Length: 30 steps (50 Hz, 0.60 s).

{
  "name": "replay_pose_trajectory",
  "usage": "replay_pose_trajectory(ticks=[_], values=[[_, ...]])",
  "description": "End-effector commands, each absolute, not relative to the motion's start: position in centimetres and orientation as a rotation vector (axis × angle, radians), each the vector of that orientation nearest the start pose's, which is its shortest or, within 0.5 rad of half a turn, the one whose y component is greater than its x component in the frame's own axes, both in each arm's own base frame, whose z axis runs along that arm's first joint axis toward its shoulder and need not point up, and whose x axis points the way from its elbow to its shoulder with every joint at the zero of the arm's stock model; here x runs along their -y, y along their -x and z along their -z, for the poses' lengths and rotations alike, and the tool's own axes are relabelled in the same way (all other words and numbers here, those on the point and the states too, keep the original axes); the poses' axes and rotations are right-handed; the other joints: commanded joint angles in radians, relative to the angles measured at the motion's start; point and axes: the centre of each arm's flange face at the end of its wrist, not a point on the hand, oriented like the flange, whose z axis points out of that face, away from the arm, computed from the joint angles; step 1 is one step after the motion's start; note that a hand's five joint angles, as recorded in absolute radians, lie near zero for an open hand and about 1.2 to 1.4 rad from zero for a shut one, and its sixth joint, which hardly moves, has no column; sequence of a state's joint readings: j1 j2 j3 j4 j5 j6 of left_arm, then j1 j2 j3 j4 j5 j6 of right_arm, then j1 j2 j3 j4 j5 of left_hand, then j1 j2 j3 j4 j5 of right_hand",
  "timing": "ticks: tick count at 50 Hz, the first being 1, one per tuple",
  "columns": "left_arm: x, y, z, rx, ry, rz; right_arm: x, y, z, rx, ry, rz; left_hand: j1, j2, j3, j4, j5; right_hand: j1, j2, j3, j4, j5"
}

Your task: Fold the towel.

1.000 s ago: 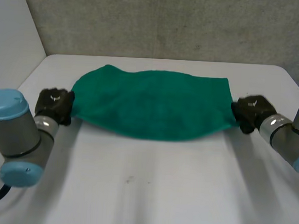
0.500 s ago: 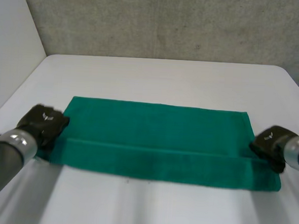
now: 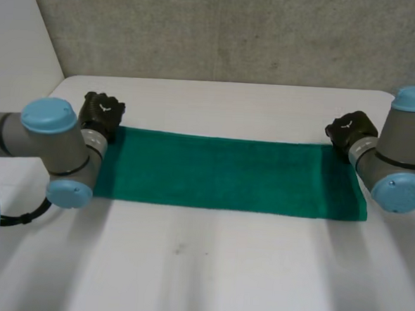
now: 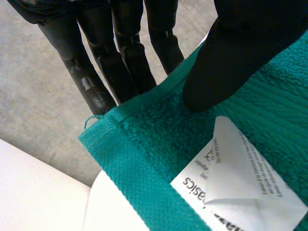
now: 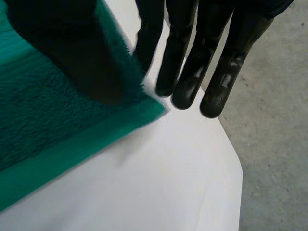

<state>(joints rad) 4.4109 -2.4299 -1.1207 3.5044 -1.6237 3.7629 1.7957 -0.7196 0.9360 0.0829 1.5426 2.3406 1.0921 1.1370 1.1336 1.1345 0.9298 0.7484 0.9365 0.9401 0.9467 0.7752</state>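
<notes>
As towel (image 3: 227, 174) is a partly raised green terry strip | left hand (image 3: 101, 113) pinches hemmed corner | right hand (image 3: 351, 130) pinches opposite corner

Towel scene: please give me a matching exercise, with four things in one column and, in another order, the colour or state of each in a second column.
Things:
1. towel
2. left robot hand
3. right robot hand
4. label

Colours or states:
A. white, printed, lying on the towel
B. pinches the towel's far corner on the robot's right
C. green, held up at its far edge as a long strip
D. pinches the towel's far corner on the robot's left

Pairs: 1-C, 2-D, 3-B, 4-A
</notes>
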Motion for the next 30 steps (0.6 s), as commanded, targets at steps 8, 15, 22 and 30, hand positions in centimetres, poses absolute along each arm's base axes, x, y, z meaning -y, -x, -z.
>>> replay_pose_trajectory(ticks=[8,15,22,30], values=[[38.0,27.7,-15.0,-1.809,-0.891,2.101,40.2,-23.0,-18.1,-2.42,1.053,2.001,-0.893,-0.938,-0.935,-0.936,-0.905,-0.574,-0.762,-0.766,-0.772,-0.775],[35.6,26.7,-16.5,-1.826,-0.897,2.084,35.6,-22.7,-19.2,-2.37,1.065,1.887,-0.89,-0.935,-0.932,-0.933,-0.903,-0.574,-0.762,-0.766,-0.772,-0.775],[32.9,25.9,-17.2,-1.858,-0.919,2.068,33.5,-19.5,-17.0,-2.497,1.03,1.732,-0.89,-0.935,-0.932,-0.933,-0.903,-0.574,-0.762,-0.766,-0.772,-0.775],[32.0,25.6,-17.2,-1.872,-0.925,2.055,33.4,-17.8,-14.9,-2.538,0.994,1.686,-0.89,-0.935,-0.932,-0.933,-0.903,-0.391,-0.579,-0.582,-0.589,-0.592]])
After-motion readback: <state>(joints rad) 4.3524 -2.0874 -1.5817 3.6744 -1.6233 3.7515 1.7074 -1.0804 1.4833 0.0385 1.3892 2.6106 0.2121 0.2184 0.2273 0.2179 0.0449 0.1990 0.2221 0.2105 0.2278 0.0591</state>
